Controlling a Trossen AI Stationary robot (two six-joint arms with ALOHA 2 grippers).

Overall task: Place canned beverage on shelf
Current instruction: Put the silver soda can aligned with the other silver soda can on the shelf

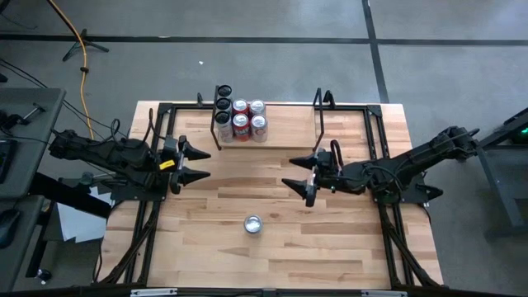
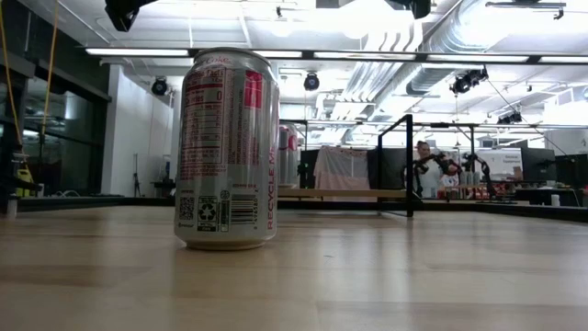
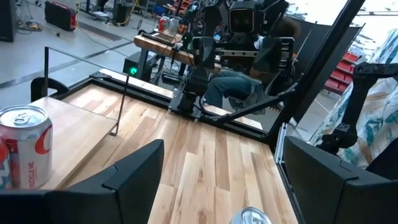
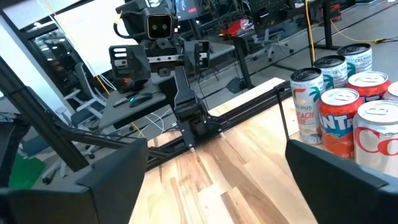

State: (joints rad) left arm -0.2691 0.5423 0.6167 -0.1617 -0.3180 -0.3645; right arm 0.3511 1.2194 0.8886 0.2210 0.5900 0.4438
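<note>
Your right tool (image 1: 302,185) hovers over the middle of the desk (image 1: 330,247) with its fingers spread wide and nothing between them. The lone beverage can (image 1: 252,224) stands upright on the desk, apart from that tool, off to its near-left side toward the desk's front edge. In the low view the same can (image 2: 226,150) fills the foreground, standing free with nothing touching it.

Your left tool (image 1: 196,162) waits at the left side of the desk, jaws also open and empty, well apart from the lone can.

The shelf (image 1: 285,132) lies beyond both tools along the far edge of the desk. A cluster of cans (image 1: 241,120) stands at its left end, red-and-white ones beside dark ones. From the right wrist view those cans (image 4: 348,112) stand tightly together on the shelf plank.
</note>
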